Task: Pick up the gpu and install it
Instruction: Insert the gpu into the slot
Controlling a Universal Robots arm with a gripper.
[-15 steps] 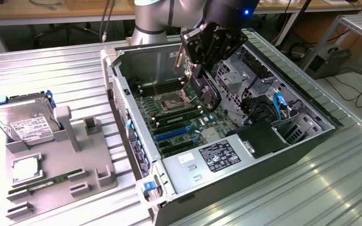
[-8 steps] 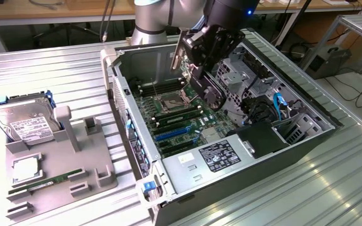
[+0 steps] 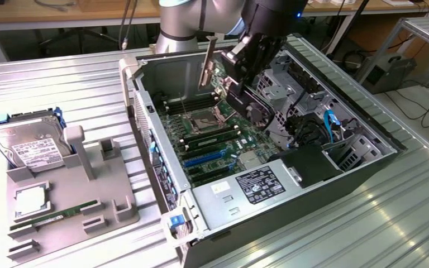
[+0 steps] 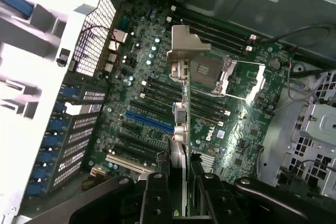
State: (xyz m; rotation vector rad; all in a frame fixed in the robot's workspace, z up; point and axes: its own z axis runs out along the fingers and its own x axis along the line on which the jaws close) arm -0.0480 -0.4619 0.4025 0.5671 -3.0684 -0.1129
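Table [image 3: 65, 84] of ribbed metal holds a big open computer case [image 3: 274, 234], which lies on its side. Flat inside the case sits the green board [image 3: 222, 142], facing up.

Over the board hangs the black gripper [image 3: 243, 84], leaning in from the exterior view's right. Its fingers [image 4: 157, 192] are squeezed tight on the gpu [image 4: 182, 129], one on each flat face. So the gpu is up in the air, and it looks clear of the board.

In the wrist view the gpu shows edge-on. Its long side runs away from the gripper and ends in the silver bracket [image 4: 186, 45]. In the exterior view the bracket sits on the left of the gripper, the side toward the case wall with the holes.

The gpu hangs over the square chip socket [image 4: 210, 74]. The blue slot [image 4: 149, 121] lies off to one side, further along the board. The gpu's long edge crosses the line of that slot at a slant. I judge it is not yet lined up or pushed in.
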